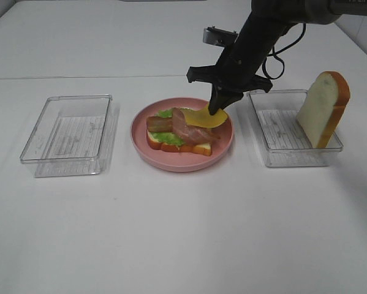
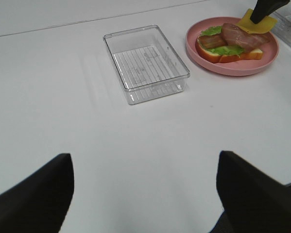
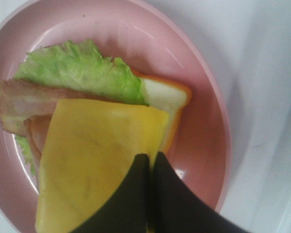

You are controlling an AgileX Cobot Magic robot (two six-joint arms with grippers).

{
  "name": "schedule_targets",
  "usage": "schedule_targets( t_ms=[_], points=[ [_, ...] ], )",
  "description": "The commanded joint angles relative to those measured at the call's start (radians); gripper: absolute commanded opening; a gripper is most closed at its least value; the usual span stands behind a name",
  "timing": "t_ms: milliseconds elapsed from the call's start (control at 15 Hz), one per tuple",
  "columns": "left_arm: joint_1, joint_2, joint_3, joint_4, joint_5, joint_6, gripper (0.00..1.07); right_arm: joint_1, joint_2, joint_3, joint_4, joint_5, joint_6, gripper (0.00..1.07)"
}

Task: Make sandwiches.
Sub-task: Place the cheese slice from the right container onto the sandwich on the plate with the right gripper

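Note:
The sandwich stack [image 1: 177,131] lies on the round pink plate [image 1: 223,147]: a bread slice, green lettuce [image 3: 82,70] and bacon strips [image 1: 186,127]. My right gripper [image 1: 219,110] is shut on a yellow cheese square [image 1: 204,118] by its edge and holds it tilted just above the right side of the stack. In the right wrist view the cheese [image 3: 96,155] covers most of the bacon. A second bread slice [image 1: 323,109] stands upright in the right clear tray [image 1: 281,156]. My left gripper [image 2: 145,194] is open and empty, high over bare table, well away from the plate [image 2: 232,68].
An empty clear plastic tray [image 1: 67,135] sits left of the plate; it also shows in the left wrist view [image 2: 145,63]. The white table has a seam running along the back [image 1: 79,77].

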Motion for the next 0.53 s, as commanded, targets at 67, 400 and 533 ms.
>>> schedule_targets(
  t_ms=[67,400,533],
  points=[
    [-0.002,-0.02,0.002,-0.002,-0.009,-0.007,0.76,-0.002,0.0,-0.004,-0.017,0.041,0.008,0.0],
    [-0.002,-0.02,0.002,-0.002,-0.009,-0.007,0.76,-0.002,0.0,-0.005,0.142,-0.003,-0.065,0.0],
    [-0.002,-0.02,0.002,-0.002,-0.009,-0.007,0.76,-0.002,0.0,-0.005,0.236,-0.021,-0.126,0.0]
  ],
)
